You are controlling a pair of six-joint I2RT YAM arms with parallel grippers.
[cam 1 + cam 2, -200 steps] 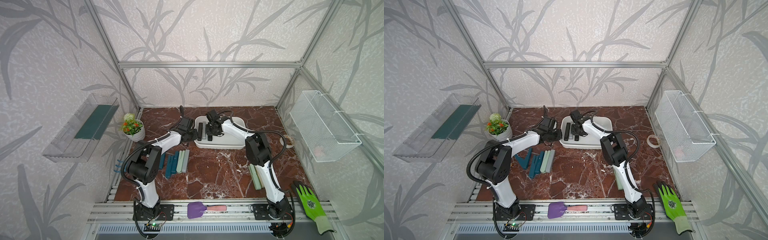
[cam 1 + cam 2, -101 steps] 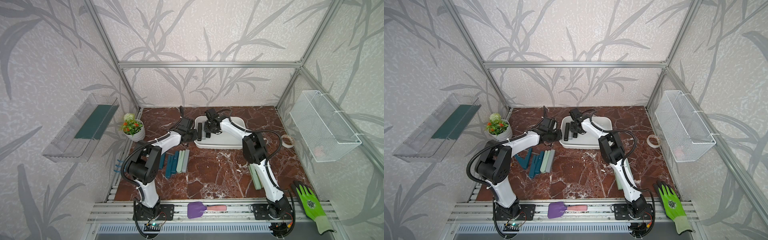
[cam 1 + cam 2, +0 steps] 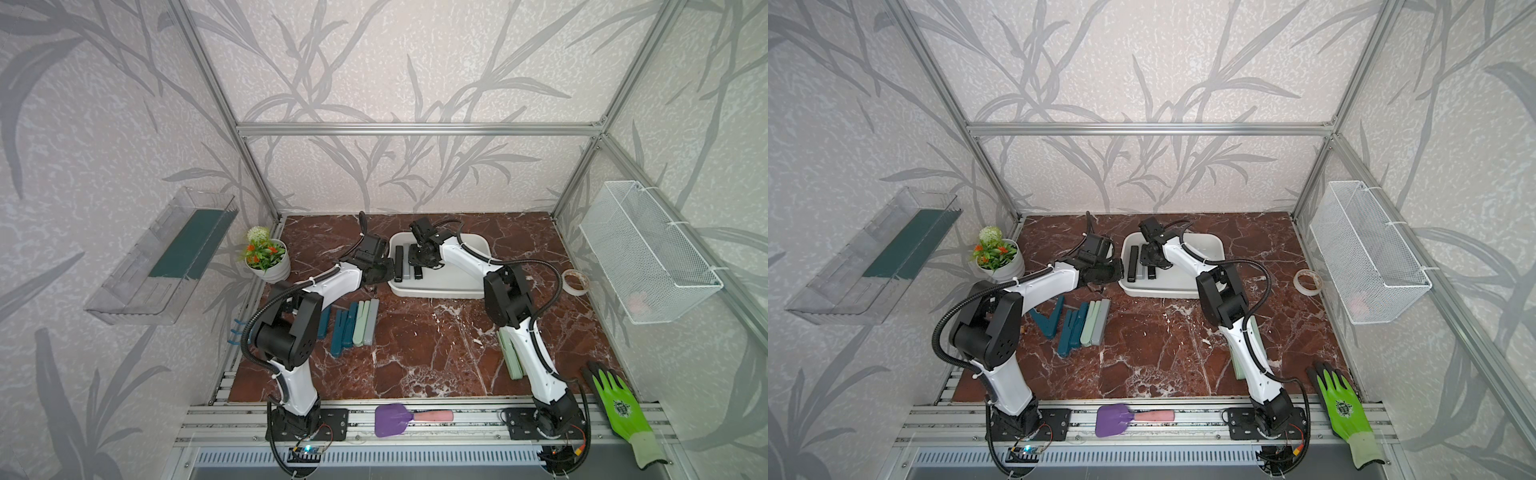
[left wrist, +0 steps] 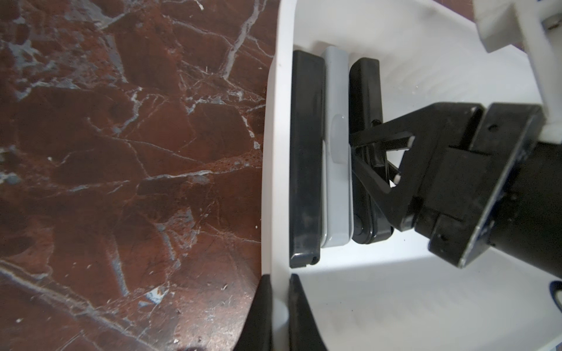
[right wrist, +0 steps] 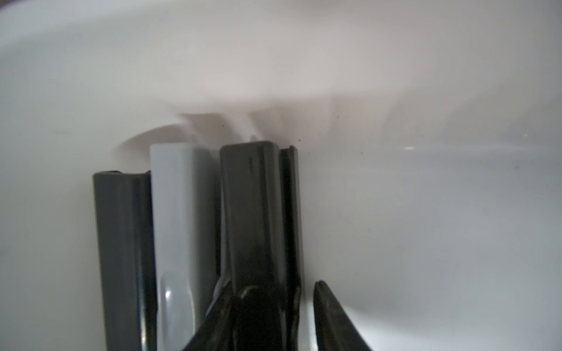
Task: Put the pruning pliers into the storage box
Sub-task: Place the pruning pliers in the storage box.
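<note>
The white storage box (image 3: 440, 291) (image 3: 1163, 293) stands at the back middle of the table. Against its left wall lie three pruning pliers side by side: a black one (image 4: 305, 158), a grey one (image 4: 336, 121) and another black one (image 5: 255, 212). My right gripper (image 5: 267, 322) (image 3: 419, 259) straddles that last black one, open, with a gap beside one finger. My left gripper (image 4: 278, 313) (image 3: 384, 276) is shut on the box's left wall. Several teal, pale green and grey pliers (image 3: 353, 322) lie on the table in front of the left arm. Others (image 3: 509, 357) are half hidden by the right arm.
A flower pot (image 3: 268, 259) stands at the back left and a tape roll (image 3: 575, 281) to the right of the box. A purple spatula (image 3: 392, 419) and a green glove (image 3: 619, 407) lie at the front. A wire basket (image 3: 648, 257) and a clear tray (image 3: 166, 257) hang on the side walls.
My right gripper has shifted a little left inside the box and its jaws have widened off the black pliers, which now lie next to the grey ones. The left arm has stayed still.
</note>
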